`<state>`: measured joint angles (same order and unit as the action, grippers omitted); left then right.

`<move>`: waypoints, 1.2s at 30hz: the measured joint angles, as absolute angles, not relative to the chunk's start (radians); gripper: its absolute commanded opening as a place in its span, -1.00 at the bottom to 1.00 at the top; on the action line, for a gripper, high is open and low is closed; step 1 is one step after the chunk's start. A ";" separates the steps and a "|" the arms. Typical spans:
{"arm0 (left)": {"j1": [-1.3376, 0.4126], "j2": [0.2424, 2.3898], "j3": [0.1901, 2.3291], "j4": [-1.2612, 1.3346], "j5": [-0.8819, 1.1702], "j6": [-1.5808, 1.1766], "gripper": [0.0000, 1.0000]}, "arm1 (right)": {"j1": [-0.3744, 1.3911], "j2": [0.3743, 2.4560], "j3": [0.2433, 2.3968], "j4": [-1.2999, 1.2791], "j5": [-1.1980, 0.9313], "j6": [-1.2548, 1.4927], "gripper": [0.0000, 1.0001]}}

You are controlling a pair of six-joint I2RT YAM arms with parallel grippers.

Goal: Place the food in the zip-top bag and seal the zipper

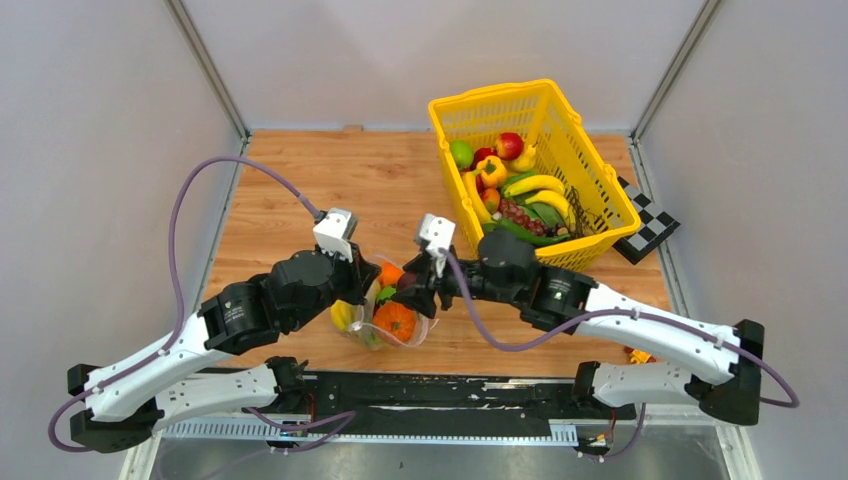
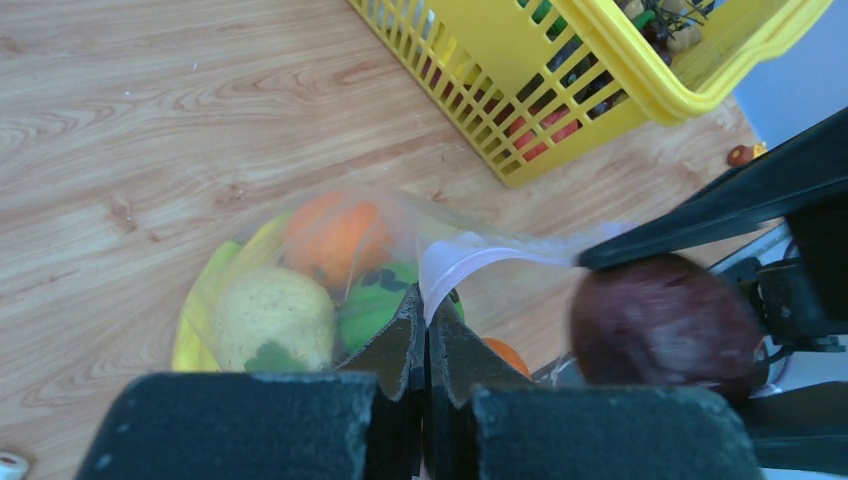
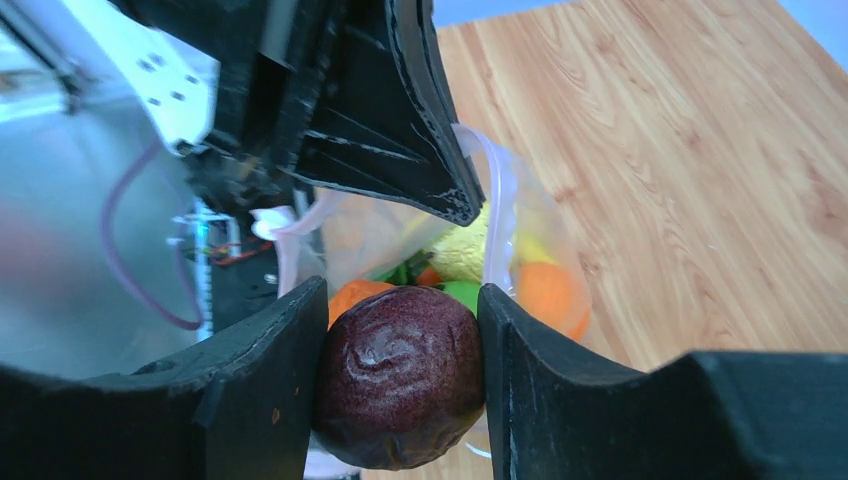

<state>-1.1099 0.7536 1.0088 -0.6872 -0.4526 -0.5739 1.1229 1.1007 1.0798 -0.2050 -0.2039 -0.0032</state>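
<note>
**Lot: bagging station, one moment.**

1. Left arm. The base is at the lower left of the top view, the forearm slants up toward centre and the wrist tips downward. The left gripper (image 2: pixel 428 340) is clenched, its fingertips pinched on the rim film of the zip-top bag (image 2: pixel 505 290), holding the mouth up.
2. Right arm. The base is at the lower right, and the arm reaches left toward centre. The right gripper (image 3: pixel 400 335) grasps a purple fruit (image 3: pixel 400 385), dark, round and smooth. A pad sits on either side of its widest part, and it is poised at the bag mouth.
3. Zip-top bag. It stands on the surface (image 1: pixel 300 180) at bottom centre of the top view, between the two grippers. Inside are an orange piece (image 2: pixel 335 235), a pale lemon (image 2: pixel 272 312), a green piece (image 2: pixel 372 308) and something yellow.
   - Handling, as judged: the film is thin, soft and slippery with no stiffness of its own, and will likely slump if released.
   - Take hold at the rim, not the wall.
4. Zipper (image 2: pixel 470 255). This whitish strip curves away from the left fingertips and is unsealed. It is probably the firmest part of the bag and the best hold for sealing.
5. Food, generally. The pieces look light, hard and smooth, and apt to roll.
6. Yellow basket (image 1: pixel 600 180). It sits at the upper right, well apart from the bag, holding bananas (image 1: pixel 535 185), a red apple (image 1: pixel 509 145) and more.
7. Checkerboard (image 1: pixel 652 228). It lies just beside the basket at the right.
</note>
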 measured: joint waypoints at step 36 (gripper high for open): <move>-1.106 0.668 0.955 -0.599 -0.590 -0.757 -0.98 | 1.243 1.166 1.095 -0.014 0.228 -0.121 0.63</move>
<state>-1.1061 0.6682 0.9550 -0.5995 -0.5903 -0.7570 1.2427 1.1664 1.0946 -0.0143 0.2283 -0.1211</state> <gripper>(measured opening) 0.010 0.819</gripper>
